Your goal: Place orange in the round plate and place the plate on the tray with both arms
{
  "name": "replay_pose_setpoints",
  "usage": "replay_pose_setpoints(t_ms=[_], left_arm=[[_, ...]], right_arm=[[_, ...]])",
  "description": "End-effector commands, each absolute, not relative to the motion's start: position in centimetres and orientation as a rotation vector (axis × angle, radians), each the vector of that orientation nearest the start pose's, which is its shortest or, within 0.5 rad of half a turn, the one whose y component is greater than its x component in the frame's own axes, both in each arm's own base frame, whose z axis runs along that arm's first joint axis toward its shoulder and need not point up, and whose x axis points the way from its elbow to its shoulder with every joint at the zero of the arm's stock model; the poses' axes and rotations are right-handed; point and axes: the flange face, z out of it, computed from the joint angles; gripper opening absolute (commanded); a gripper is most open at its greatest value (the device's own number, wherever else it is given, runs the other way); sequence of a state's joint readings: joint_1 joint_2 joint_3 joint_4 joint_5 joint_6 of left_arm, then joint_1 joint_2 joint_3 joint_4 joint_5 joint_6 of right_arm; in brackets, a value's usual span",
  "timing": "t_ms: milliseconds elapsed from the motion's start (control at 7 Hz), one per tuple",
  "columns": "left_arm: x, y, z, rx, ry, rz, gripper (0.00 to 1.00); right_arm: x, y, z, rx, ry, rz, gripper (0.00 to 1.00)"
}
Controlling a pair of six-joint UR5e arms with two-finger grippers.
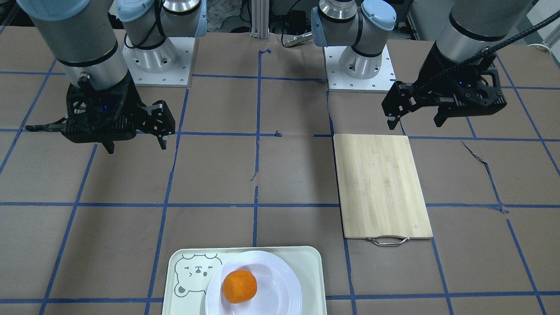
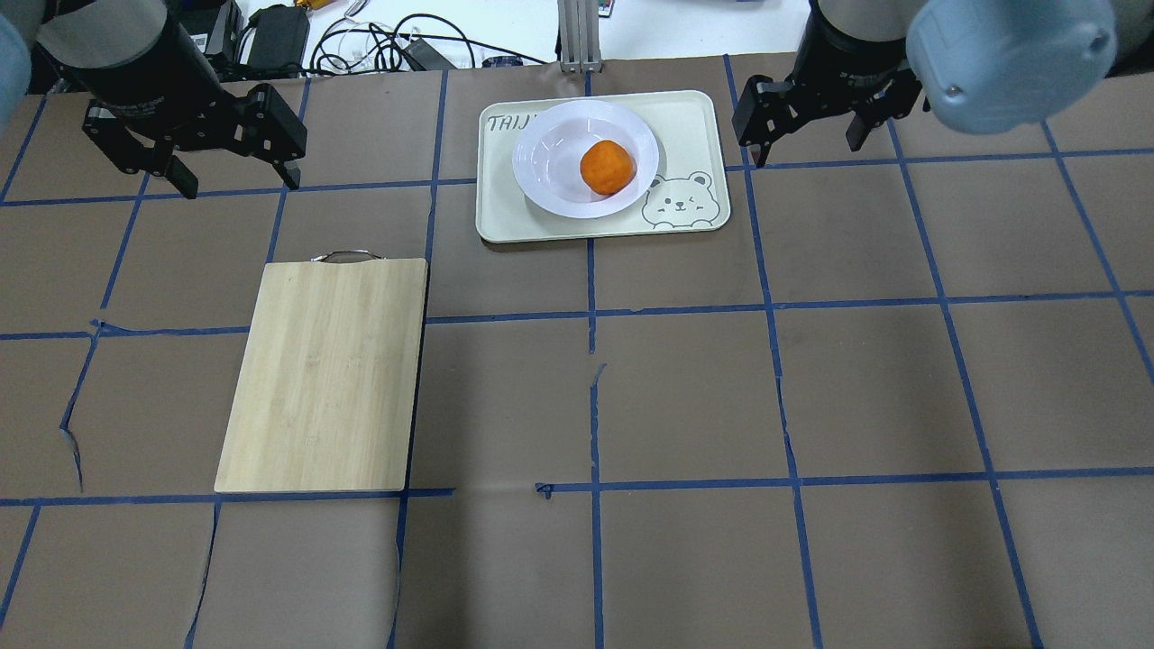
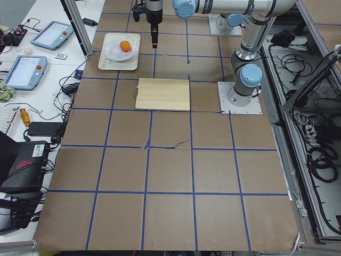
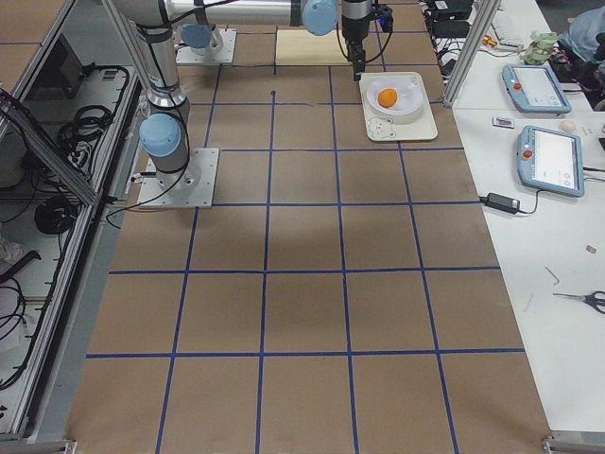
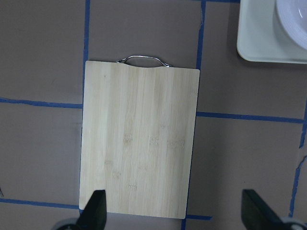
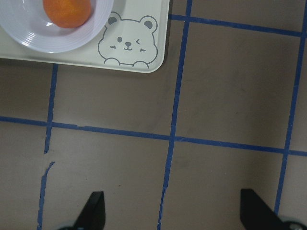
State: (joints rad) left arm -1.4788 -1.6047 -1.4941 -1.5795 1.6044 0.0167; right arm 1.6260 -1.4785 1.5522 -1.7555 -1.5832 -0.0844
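The orange [image 2: 606, 168] [image 1: 239, 286] lies in the round plate [image 2: 550, 158] [image 1: 280, 280], and the plate rests on the tray [image 2: 690, 126] [image 1: 313, 271] at the table's far edge. My left gripper [image 2: 234, 178] [image 1: 415, 122] hangs open and empty above the table, left of the tray and over the cutting board. My right gripper [image 2: 807, 144] [image 1: 135, 146] also stands open and empty, just right of the tray. In the right wrist view the orange [image 6: 67, 12], plate [image 6: 29, 38] and tray [image 6: 153, 60] show at the top left.
A bamboo cutting board [image 2: 326, 374] [image 5: 139, 143] with a metal handle [image 2: 344, 257] lies on the left half of the brown, blue-taped table. Cables and devices sit past the far edge [image 2: 379, 50]. The arm bases [image 1: 153, 57] stand at my side.
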Motion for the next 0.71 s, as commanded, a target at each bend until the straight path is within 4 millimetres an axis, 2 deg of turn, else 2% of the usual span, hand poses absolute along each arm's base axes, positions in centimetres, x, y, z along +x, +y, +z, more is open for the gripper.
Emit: replay_pose_setpoints(t_ms=[0, 143, 571], left_arm=[[-8.3, -51.9, 50.8, -0.118, 3.105, -0.052, 1.0], [-8.3, -51.9, 50.8, -0.118, 3.105, -0.052, 1.0], [-8.3, -52.0, 50.7, -0.12, 3.105, -0.047, 1.0]], right_arm=[[16.9, -52.1, 47.5, -0.263, 3.065, -0.309, 1.0], [16.9, -52.2, 48.2, -0.267, 3.069, -0.277, 1.0], [16.9, -54.3, 50.7, -0.265, 3.092, -0.195, 1.0]])
